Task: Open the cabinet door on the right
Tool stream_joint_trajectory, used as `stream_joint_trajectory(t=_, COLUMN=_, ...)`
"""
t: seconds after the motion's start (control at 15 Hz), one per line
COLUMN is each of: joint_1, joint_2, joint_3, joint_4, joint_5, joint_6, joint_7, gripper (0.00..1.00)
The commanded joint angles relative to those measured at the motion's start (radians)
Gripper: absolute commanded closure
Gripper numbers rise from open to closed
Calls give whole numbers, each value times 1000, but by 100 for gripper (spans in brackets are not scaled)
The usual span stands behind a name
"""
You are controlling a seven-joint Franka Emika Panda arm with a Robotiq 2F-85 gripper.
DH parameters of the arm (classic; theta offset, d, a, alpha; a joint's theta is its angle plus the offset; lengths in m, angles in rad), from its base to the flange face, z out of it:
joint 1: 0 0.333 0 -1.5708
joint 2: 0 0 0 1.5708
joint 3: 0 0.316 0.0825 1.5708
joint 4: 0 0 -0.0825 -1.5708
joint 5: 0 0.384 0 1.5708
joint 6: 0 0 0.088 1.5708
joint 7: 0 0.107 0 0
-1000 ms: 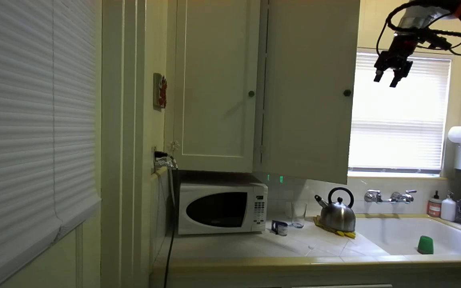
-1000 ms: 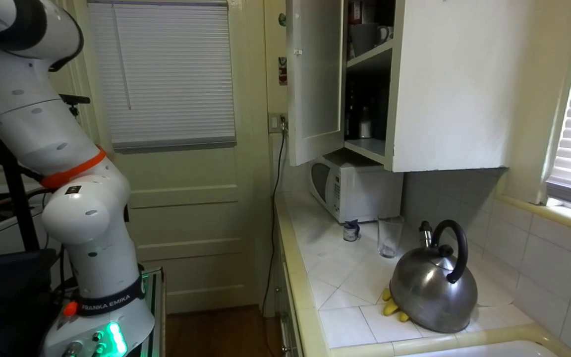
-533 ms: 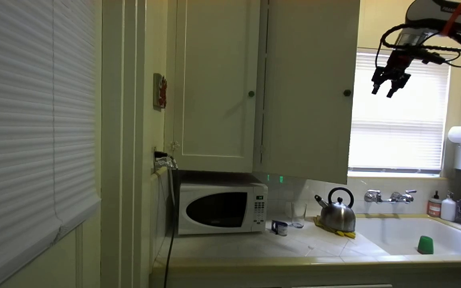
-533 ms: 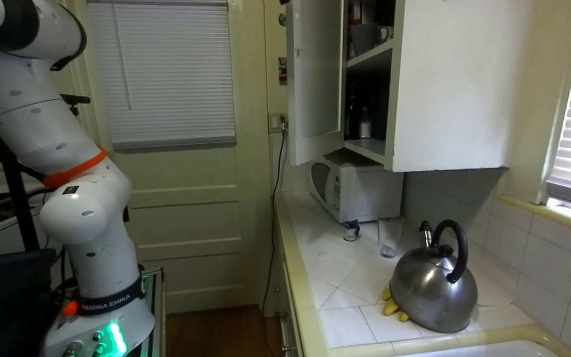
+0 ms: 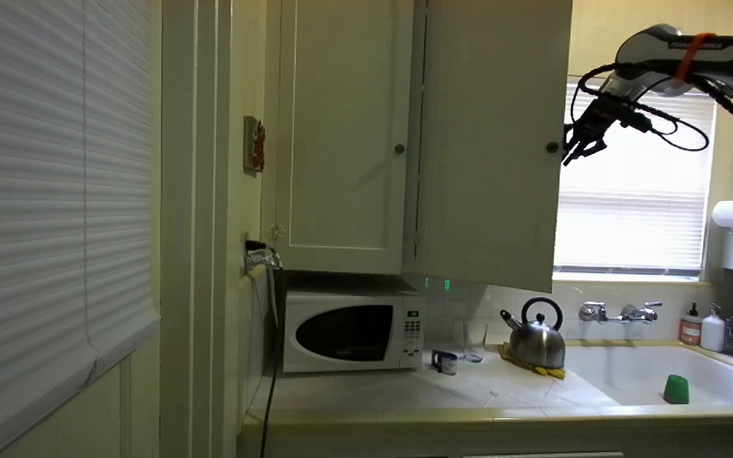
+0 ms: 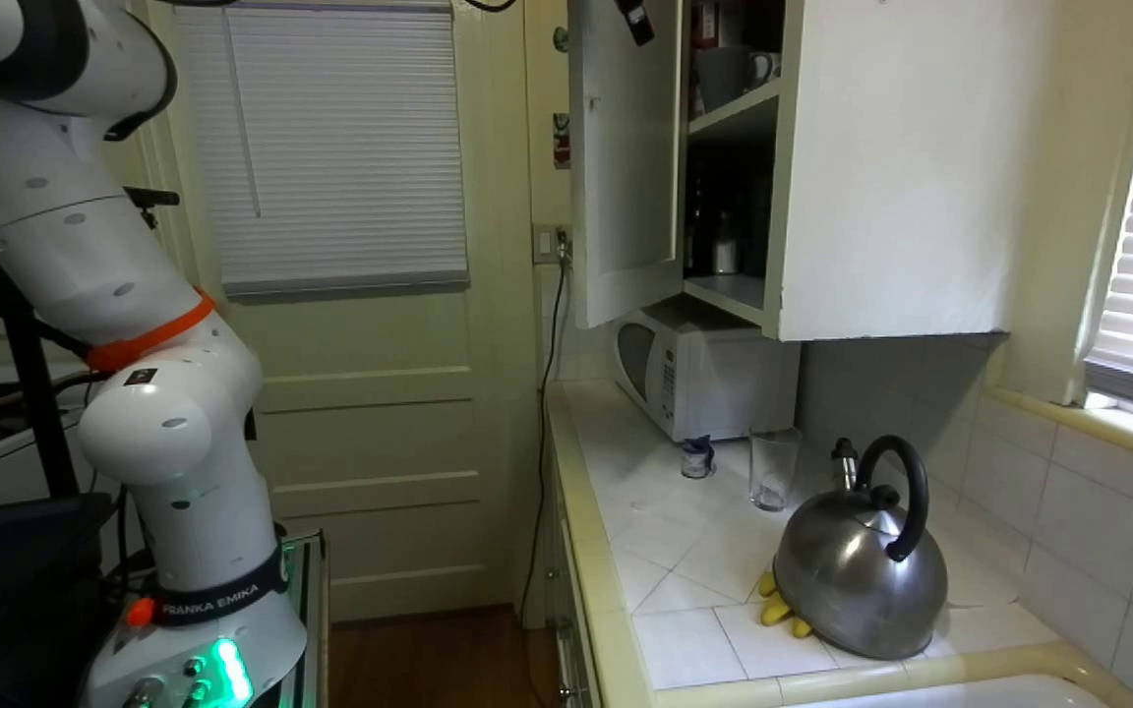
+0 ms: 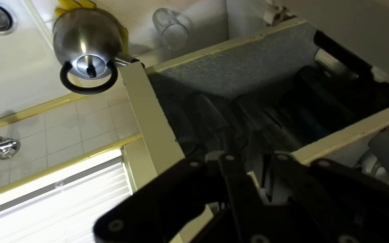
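Left, wider cream door (image 5: 341, 159), looks closed; beside it, cabinet door (image 5: 487, 184) stands swung outward, shelf (image 6: 736, 106) exposed behind, door angle unchanged over the last second; right of that, end effector (image 7: 255, 158) has crossed leftward past the window (image 5: 634, 197) to the door's free edge near the knob (image 5: 552, 147), one dark fingertip (image 6: 636, 22) now overlapping the inner face in an exterior view; fingers parted, gap visible, nothing seen held; contact cannot be told; inference: lined up to push from inside, task partly done, wider swing likely wanted; writing: base band (image 6: 217, 601) reads "FRANKA EMIKA"; microwave (image 5: 350, 333) on the counter (image 5: 398, 395), display (image 5: 413, 313) lit, digits too small; amber bottle (image 5: 690, 328) at far right, label illegible.
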Motion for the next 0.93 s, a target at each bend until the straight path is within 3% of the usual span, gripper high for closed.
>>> stream_joint_trajectory(t=0.0, joint_1=6, joint_2=-52, joint_3=-4, joint_4=-103, joint_5=137, joint_6=94, joint_7=39, gripper=100)
stream_joint_trajectory(t=0.4, joint_1=19, joint_2=-64, joint_3=-66, joint_4=-112, joint_5=322, joint_6=-99, joint_7=-5, gripper=100)
stream_joint_trajectory(t=0.87, joint_1=13, joint_2=-75, joint_3=-78, joint_4=-171, joint_5=523, joint_6=-110, joint_7=4, gripper=100)
